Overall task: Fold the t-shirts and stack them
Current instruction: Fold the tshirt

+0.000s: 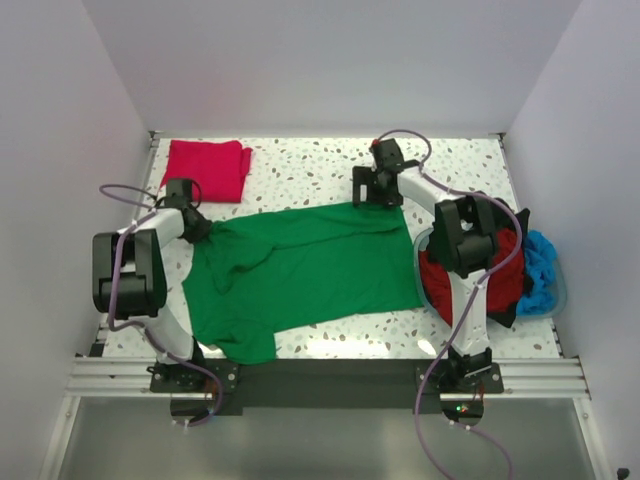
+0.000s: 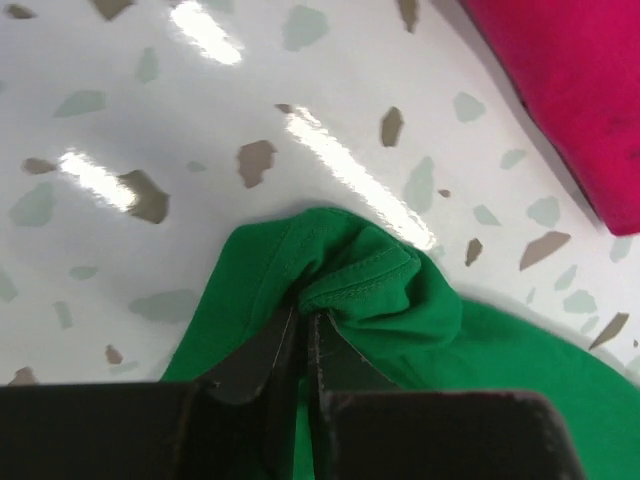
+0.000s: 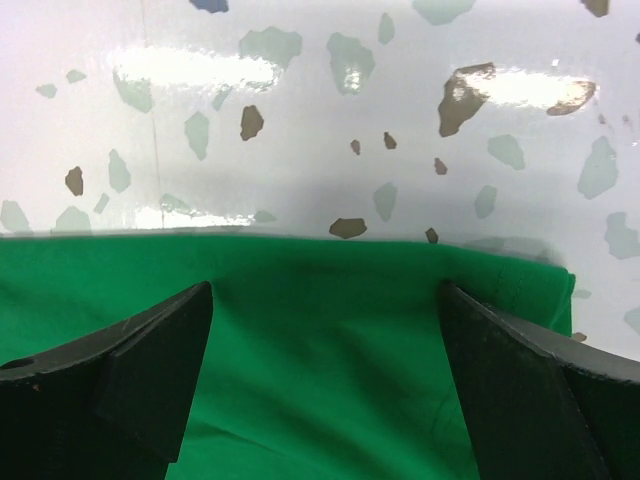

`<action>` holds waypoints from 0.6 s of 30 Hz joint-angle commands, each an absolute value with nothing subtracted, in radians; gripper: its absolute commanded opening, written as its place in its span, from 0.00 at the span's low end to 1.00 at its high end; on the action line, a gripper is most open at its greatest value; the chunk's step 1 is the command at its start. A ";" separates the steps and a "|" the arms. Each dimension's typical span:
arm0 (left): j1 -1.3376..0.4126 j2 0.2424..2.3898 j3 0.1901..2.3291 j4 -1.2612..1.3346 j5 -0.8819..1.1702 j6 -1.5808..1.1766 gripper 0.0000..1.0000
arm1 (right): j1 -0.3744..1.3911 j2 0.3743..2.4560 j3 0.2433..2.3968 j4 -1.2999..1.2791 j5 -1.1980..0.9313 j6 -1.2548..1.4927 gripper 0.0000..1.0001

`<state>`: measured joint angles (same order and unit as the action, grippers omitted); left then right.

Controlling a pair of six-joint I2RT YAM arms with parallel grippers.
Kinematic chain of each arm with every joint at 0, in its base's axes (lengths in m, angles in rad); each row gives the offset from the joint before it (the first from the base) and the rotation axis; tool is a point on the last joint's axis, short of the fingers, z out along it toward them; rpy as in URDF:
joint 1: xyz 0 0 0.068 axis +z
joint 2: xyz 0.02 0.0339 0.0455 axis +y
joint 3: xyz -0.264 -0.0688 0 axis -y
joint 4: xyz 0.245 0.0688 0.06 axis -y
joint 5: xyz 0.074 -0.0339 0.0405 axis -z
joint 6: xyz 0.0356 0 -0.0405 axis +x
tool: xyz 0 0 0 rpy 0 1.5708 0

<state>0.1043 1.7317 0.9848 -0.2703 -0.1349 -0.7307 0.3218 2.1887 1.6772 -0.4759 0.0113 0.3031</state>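
Left claw (image 2: 305,318) pinches the bunched 10 o'clock corner of the bright green cloth t-shirt (image 1: 310,270), which lies spread at centre. Right claw (image 3: 325,300) hangs spread wide over its 1 o'clock edge; folded crimson cloth t-shirt (image 1: 205,168) at 11 o'clock.

A white table top (image 1: 320,165) flecked with grey and brown chips fills the middle of the top view. Plain pale walls close it in: a back wall (image 1: 330,60) across the top of the frame, a left wall (image 1: 50,150) and a right wall (image 1: 590,120) slanting down the sides. A ribbed aluminium rail (image 1: 110,378) runs along the table's lower edge, with a dull grey floor (image 1: 300,440) below it. Overhead light leaves bright glare streaks (image 2: 330,165) on the glossy top.
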 commanded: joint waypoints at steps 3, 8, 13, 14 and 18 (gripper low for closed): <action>0.132 1.640 0.985 -0.357 -0.297 -0.792 0.16 | 0.279 2.226 1.677 -0.480 0.057 0.333 0.99; 0.143 1.631 1.008 -0.414 -0.356 -0.819 0.24 | 0.278 2.229 1.693 -0.468 0.049 0.314 0.99; 0.144 1.660 1.061 -0.428 -0.278 -0.766 0.78 | 0.278 2.217 1.752 -0.472 0.026 0.266 0.99; 0.144 1.642 1.062 -0.433 -0.273 -0.765 0.89 | 0.279 2.214 1.767 -0.483 0.028 0.255 0.99; 0.144 1.548 1.055 -0.468 -0.276 -0.765 1.00 | 0.279 2.169 1.839 -0.531 0.048 0.201 0.99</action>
